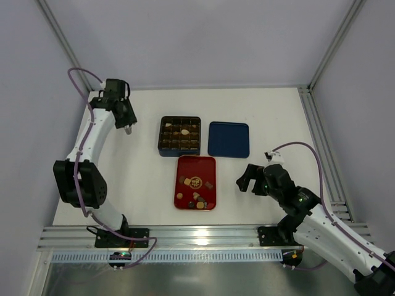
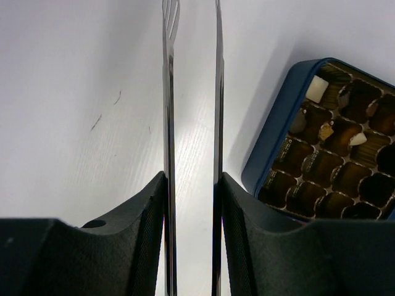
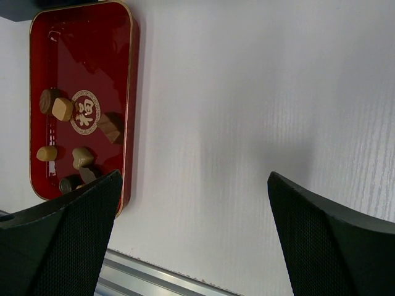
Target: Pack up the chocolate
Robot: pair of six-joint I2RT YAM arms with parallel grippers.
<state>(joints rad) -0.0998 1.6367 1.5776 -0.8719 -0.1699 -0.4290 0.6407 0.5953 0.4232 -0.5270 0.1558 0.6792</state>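
Several chocolate pieces [image 1: 196, 196] lie in the red tray [image 1: 200, 166]. A few more chocolates [image 1: 179, 131] sit in cells of the dark gridded box [image 1: 165, 148]. My left gripper [image 1: 128, 128] is left of the box and is shut on metal tweezers [image 2: 168, 111]. The tweezers' blades stand apart with nothing between them. The left wrist view shows the box's blue wall [image 2: 278, 132] and a cream piece [image 2: 317, 89] inside. My right gripper [image 1: 247, 180] is open and empty, right of the tray. The right wrist view shows the tray [image 3: 86, 55] with tan and brown pieces [image 3: 62, 109].
A flat blue lid [image 1: 228, 139] lies right of the box. An aluminium rail [image 1: 185, 237] runs along the near table edge and shows in the right wrist view [image 3: 154, 277]. Frame posts stand at the back corners. Rails [image 1: 321, 142] line the right edge.
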